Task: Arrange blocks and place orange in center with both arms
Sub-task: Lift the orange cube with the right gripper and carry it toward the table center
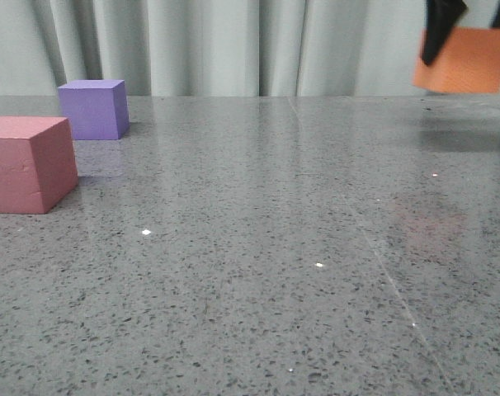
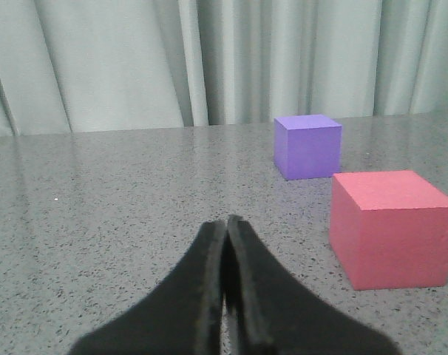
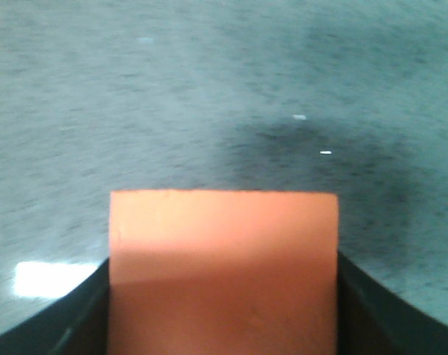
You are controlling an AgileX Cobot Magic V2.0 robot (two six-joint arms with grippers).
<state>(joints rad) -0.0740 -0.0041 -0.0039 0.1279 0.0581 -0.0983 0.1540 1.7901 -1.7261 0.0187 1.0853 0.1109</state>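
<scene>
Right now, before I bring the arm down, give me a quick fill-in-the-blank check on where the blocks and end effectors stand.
1. The right end effector holds the ____ cube above the table.
2. The left end effector is ____ and holds nothing.
3. In the front view, the purple cube sits farther from the camera than the ____ cube.
4. The orange cube is ____ the table, not resting on it.

Missing words: orange; shut; pink-red; above

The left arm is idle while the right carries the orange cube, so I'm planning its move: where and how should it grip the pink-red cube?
Probably from above, the left gripper opened first and closed across two opposite vertical faces of the pink-red cube. It sits flat, apart from the purple cube, so its sides look clear.
</scene>
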